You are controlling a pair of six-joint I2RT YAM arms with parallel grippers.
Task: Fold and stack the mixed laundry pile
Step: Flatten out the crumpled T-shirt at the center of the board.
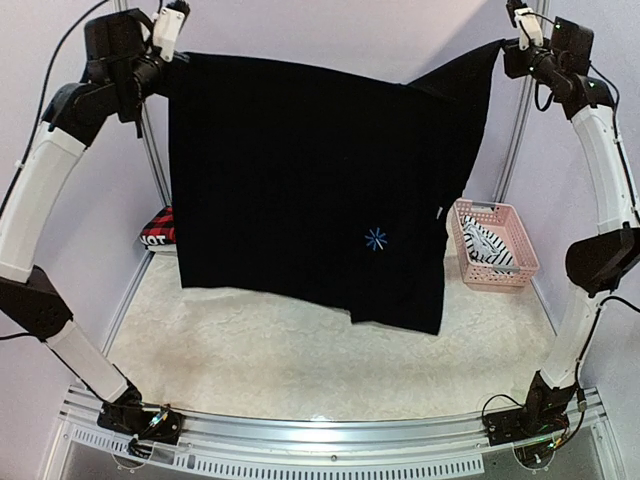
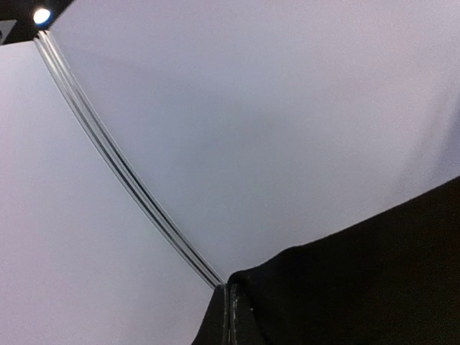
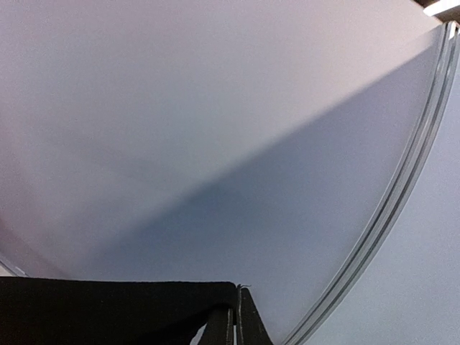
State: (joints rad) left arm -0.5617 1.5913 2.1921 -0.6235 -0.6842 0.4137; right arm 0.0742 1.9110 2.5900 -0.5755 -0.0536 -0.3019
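A large black T-shirt [image 1: 300, 180] with a small blue star mark [image 1: 376, 238] hangs spread out high above the table, its lower hem off the white surface. My left gripper [image 1: 175, 62] is shut on its upper left corner. My right gripper [image 1: 503, 50] is shut on the upper right corner, where a sleeve juts up. In the left wrist view the closed gripper [image 2: 228, 289] pinches the black T-shirt [image 2: 359, 280] against a pale wall. The right wrist view has the shut gripper [image 3: 237, 291] clamping the black T-shirt [image 3: 108, 309]. A striped tank top [image 1: 487, 243] lies in the basket. A red-and-black plaid piece [image 1: 160, 228] peeks out at the left.
A pink perforated basket [image 1: 500, 281] stands on the table at the right, beside the shirt's right edge. The white textured table cover [image 1: 300, 360] spreads below the hanging shirt. Metal frame posts [image 1: 152, 160] rise at the back corners against pale walls.
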